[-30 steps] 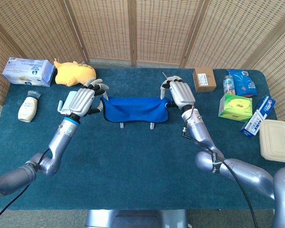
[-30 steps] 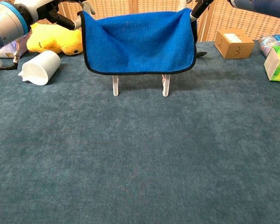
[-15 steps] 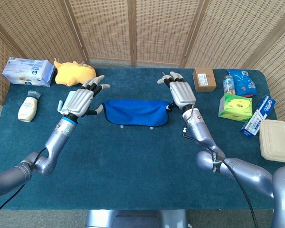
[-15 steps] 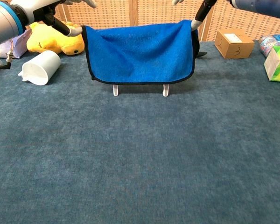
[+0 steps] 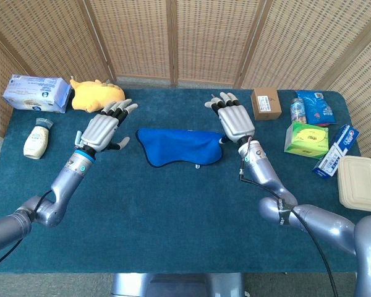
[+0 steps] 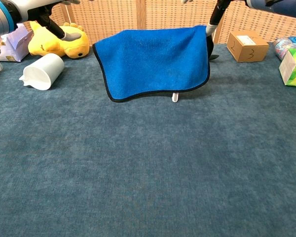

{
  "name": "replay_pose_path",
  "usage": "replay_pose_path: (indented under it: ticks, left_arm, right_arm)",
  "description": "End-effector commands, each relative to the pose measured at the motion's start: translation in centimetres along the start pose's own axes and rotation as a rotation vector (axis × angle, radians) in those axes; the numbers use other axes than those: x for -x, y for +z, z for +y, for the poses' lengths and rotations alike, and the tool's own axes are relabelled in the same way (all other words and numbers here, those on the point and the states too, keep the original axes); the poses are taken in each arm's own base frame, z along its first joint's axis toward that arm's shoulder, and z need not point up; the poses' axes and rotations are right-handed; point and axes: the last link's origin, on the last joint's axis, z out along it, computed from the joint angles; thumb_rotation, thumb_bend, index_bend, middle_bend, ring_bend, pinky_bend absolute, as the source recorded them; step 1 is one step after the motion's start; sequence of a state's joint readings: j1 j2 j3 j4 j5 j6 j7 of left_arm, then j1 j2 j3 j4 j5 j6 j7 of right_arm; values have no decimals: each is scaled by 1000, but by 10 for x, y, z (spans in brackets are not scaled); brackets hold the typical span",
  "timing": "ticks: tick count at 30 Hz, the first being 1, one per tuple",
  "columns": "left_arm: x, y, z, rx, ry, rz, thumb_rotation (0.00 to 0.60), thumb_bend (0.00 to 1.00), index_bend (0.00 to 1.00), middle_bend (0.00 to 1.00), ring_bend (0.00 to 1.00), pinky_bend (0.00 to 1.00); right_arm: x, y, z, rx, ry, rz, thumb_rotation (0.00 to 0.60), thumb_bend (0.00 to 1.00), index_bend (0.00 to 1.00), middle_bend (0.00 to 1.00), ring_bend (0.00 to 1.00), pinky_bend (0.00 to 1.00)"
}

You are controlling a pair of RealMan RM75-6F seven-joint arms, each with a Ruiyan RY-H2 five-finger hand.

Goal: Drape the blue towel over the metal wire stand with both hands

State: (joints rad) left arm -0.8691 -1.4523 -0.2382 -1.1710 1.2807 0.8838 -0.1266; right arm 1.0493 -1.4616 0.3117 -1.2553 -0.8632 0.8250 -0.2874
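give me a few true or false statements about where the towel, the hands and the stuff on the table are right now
1. The blue towel hangs over the metal wire stand. True.
2. The left hand grips the towel's corner. False: its fingers are spread and it is clear of the towel.
3. The right hand is open, fingers extended. True.
4. The white plastic cup stands upright. False: it lies on its side.
5. The yellow plush toy sits at the table's right end. False: it is at the far left, beside the blue-and-white tissue pack.
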Motion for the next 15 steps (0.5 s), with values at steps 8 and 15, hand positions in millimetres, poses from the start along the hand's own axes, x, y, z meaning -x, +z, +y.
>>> replay_pose_path:
  ticks: [8,15]
  left_arm:
    - [-6,-6,-3,-17,112,-60,600,419,0,0,0,0]
    - [-13,-12,-3,-24,93,-33,600,410,1,0,0,0]
  right_arm:
    - [0,-4,10,-27,-119,-24,600,79,165,147,0,0]
    - [-2,-12,26,-26,-179,-25,600,74,154,144,0,0]
